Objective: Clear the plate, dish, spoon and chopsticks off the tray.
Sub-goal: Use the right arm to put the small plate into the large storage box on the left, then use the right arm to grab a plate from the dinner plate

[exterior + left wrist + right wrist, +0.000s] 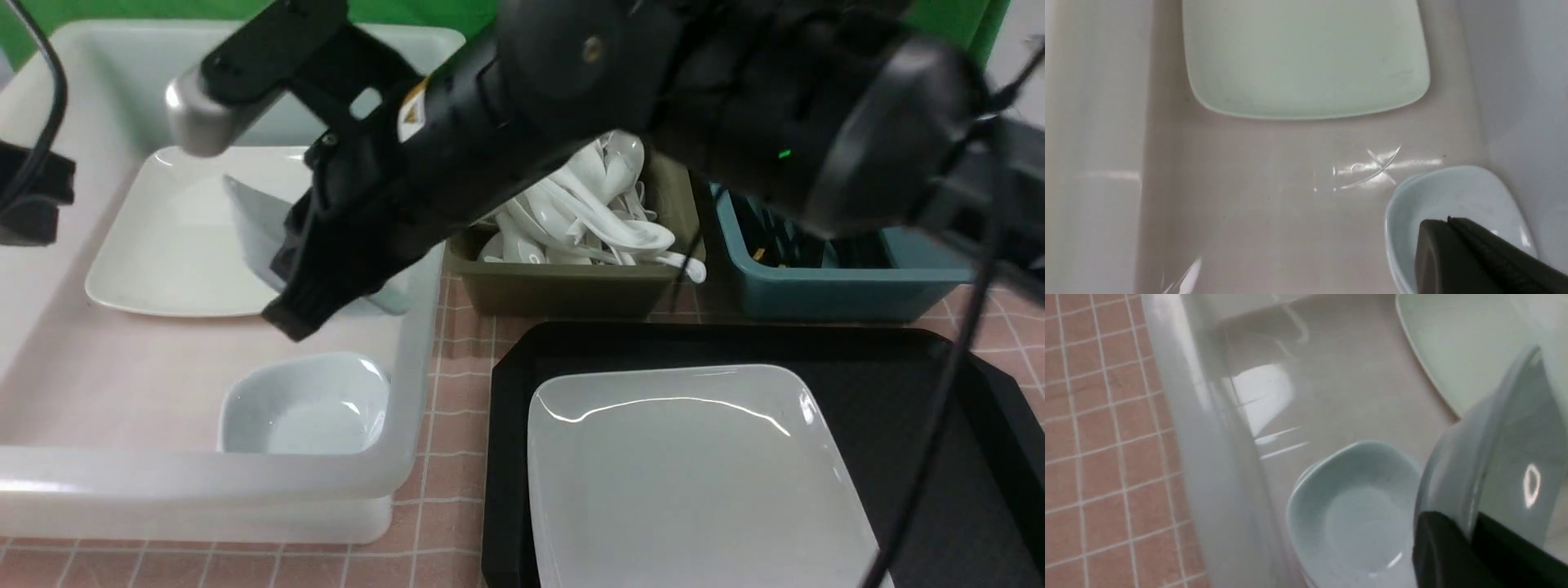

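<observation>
Plate [694, 474] lies flat on the tray [914, 367], not yet cleared; right claw [286, 312] is clamped on a tilted dish [249, 224] above the white tub [245, 482], likely angled to drop it beside the other dish [306, 404] and second plate [171, 237]; left claw [1437, 230] hangs there pressed together, empty; olive tub [563, 290] holds spoons [588, 212]; blue tub [816, 294] holds dark sticks [775, 233]; both stand on the tabletop [457, 425].

Bulky black arm [571, 98] (silver bracket [192, 114], yellow sticker [414, 110])

right arm [571, 122] stretched across leftward, right claw [300, 296] clamping tilted dish [253, 229], left claw [1449, 239] closed
</observation>
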{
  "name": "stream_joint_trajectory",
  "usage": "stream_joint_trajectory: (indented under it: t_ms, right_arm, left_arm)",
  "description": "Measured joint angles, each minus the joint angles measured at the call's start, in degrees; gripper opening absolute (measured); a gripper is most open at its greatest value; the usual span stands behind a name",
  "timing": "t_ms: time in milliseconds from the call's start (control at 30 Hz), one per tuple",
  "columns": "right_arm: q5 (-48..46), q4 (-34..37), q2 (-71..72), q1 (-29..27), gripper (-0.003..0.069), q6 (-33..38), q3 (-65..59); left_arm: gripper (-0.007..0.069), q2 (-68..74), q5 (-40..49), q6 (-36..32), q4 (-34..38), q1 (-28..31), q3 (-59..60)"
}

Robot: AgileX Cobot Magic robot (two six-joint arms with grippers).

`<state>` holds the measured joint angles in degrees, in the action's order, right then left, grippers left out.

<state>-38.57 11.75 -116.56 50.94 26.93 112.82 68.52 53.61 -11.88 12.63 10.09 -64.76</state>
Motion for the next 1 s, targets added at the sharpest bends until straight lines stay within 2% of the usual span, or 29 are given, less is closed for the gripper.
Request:
stream_joint_trajectory:
  t_ms: [267, 433, 533, 633, 733, 867, 1000]
  right_arm:
    - [0.49, -0.16, -9.19, 0.8, 0.0079, 0.52, 1.08]
    - [1.02, -0.16, -9.51, 0.84, 0.0099, 0.56, 1.15]
    - [1.06, -0.1, -9.51, 0.84, 0.0186, 0.38, 1.15]
    - [1.01, -0.1, -9.51, 1.06, 0.0346, 0.32, 1.26]
    - [-0.56, -0.1, -8.97, 1.38, 0.0454, 0.0, 1.64]
    - [-2.89, -0.43, -6.48, 1.37, 0.0479, -0.4, 2.67]
    - [-6.38, -3.92, -0.65, 1.08, 0.0459, -0.84, 3.35]
  left_arm:
    - [0.0, -0.19, 0.2, -6.21, 6.15, 0.09, 6.42]
    - [0.0, -0.25, -0.35, -7.27, 6.95, 0.09, 6.89]
    - [0.0, -0.3, -0.45, -7.27, 7.06, 0.09, 6.89]
    - [0.0, -0.3, -0.89, -7.33, 7.06, 0.09, 6.89]
    - [0.0, -0.36, -1.23, -7.48, 7.06, 0.09, 6.89]
    - [0.0, -0.36, -1.23, -7.65, 7.21, 0.09, 6.89]
    - [0.0, -0.36, -0.75, -7.99, 8.88, 0.09, 6.89]
